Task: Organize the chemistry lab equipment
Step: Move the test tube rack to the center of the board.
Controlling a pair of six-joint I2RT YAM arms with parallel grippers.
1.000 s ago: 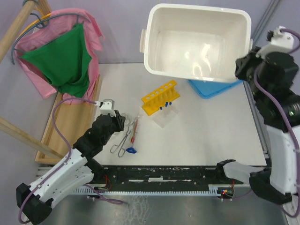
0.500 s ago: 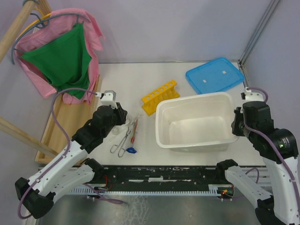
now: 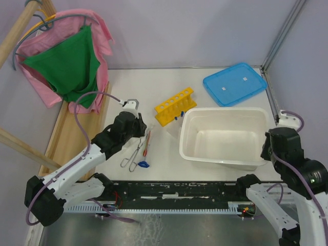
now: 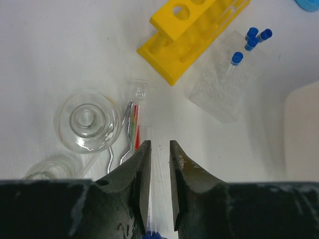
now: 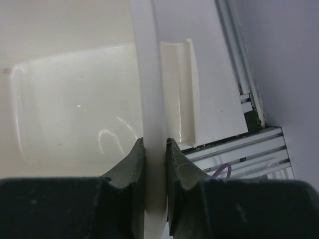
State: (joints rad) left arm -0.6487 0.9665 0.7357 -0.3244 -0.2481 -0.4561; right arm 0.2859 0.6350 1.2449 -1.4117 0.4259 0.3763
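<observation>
Between the jaws of the left gripper [image 4: 159, 147] a narrow slot is kept, and nothing is seen clamped. A thin clear tube [image 4: 145, 133] lies on the table well below the fingers. The fingers are not in contact with the table [image 3: 154, 87].

Just beside the tube, the red rod [image 4: 135, 117] and the metal tongs [image 4: 117, 157] are laid roughly parallel. One glass flask [image 4: 87, 122] stands upright beside them, and a second flask [image 4: 50, 169] is partly cut off by the finger housing. Ahead of the fingertips, the yellow test-tube rack [image 4: 174, 59] is set at a diagonal. The blue-capped tubes [image 4: 251, 37] are lying on a clear plastic block [image 4: 222, 87] just beyond it.

On the other side, the right gripper [image 5: 154, 144] is pinched onto the side wall of the white tub [image 5: 147, 74], one finger inside and one outside, next to the tub handle [image 5: 177, 89]. Whether the tub is resting or lifted cannot be told.

Clearances: the tub's far-left corner is seen over the clear block and close to the rack. Its handle side is near the frame rail [image 5: 244, 74] at the table edge. The blue lid [image 3: 234, 83] is apart at the back right. Bare table is left behind the rack and at the back left.
</observation>
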